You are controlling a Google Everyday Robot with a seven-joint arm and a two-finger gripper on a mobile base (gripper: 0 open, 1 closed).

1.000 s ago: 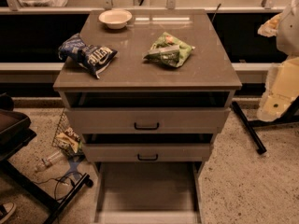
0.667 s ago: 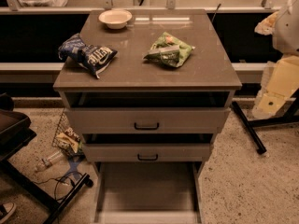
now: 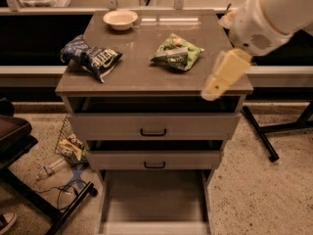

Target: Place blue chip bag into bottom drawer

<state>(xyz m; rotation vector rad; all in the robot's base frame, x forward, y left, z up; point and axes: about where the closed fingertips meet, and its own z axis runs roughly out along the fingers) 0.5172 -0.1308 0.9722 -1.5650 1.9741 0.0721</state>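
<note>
The blue chip bag [image 3: 90,58] lies wrinkled on the left of the cabinet top [image 3: 142,75]. The bottom drawer [image 3: 154,204] is pulled out below the cabinet, its flat floor bare. My gripper [image 3: 215,89] hangs on the white arm over the cabinet's right front corner, far right of the blue bag and above the drawer fronts. It holds nothing that I can see.
A green snack bag [image 3: 176,55] lies right of centre on the top, near the gripper. A white bowl [image 3: 120,18] stands at the back. Two upper drawers with black handles [image 3: 153,132] are slightly open. A wire basket with litter [image 3: 71,143] and a black stand leg [image 3: 259,133] flank the cabinet.
My arm has swung in from the right edge of the view to over the cabinet's right front corner. The bags, bowl and drawers have not moved.
</note>
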